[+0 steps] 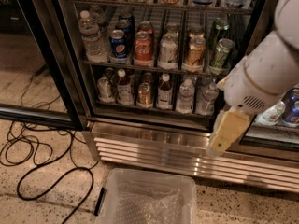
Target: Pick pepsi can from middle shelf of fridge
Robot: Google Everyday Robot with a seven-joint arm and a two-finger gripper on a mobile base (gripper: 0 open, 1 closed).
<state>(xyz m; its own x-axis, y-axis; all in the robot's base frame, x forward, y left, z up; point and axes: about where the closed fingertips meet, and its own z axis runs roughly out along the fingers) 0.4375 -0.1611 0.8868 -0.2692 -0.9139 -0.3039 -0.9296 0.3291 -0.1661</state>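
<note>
The fridge (154, 141) stands ahead with its left glass door swung open. The pepsi can (118, 45), blue with the round logo, stands at the front of the middle shelf (154, 69), second from the left, between a water bottle (91, 36) and a red Coca-Cola can (143, 48). A second blue can stands behind it. My gripper (226, 133), tan and hanging from the white arm (261, 73), is at the right. It is in front of the fridge's lower right part, well right of and below the pepsi can, and holds nothing I can see.
A silver can (167, 51), a gold can (195, 54) and green cans (220, 55) fill the rest of the shelf. Bottles line the lower shelf (154, 107). A clear plastic bin (147, 199) sits on the floor below. Black cables (32, 157) loop at left.
</note>
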